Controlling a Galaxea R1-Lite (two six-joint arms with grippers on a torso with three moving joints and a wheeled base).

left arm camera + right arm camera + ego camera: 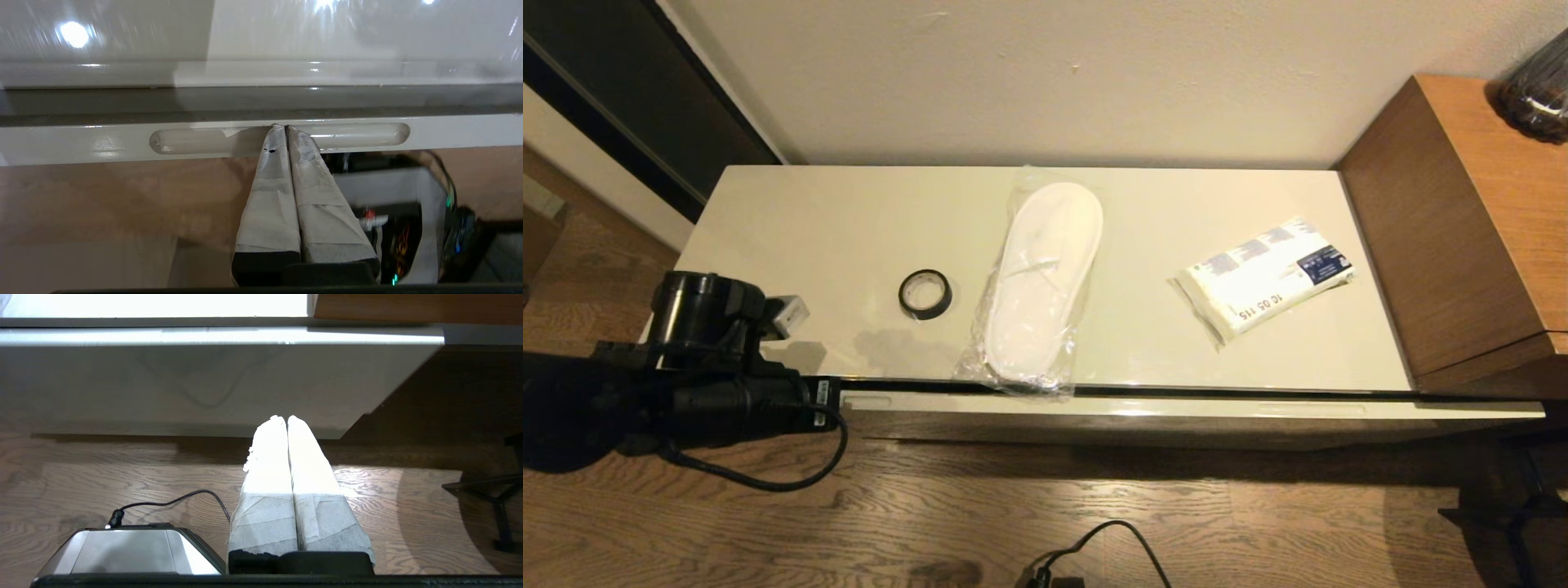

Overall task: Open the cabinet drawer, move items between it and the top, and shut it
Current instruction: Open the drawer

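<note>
On the glossy cream top [809, 237] lie a small black tape roll [925, 294], a white slipper in clear plastic [1041, 282] whose wrap overhangs the front edge, and a white packet with blue print [1270, 278]. Below the front edge, the cabinet drawer [1176, 407] shows its cream front lip with a thin dark gap above it. My left arm [711, 384] reaches in at the drawer's left end. The left gripper [281, 126] is shut, with its taped fingertips set into an oblong handle slot [196, 141]. The right gripper [282, 417] hangs shut and empty, low before the cabinet's front.
A taller brown wooden unit [1462, 229] adjoins the top on the right, with a dark object [1539, 90] on it. A black cable [1111, 539] lies on the wood floor. A black stand leg [490, 490] and the robot's base [122, 551] sit near the right gripper.
</note>
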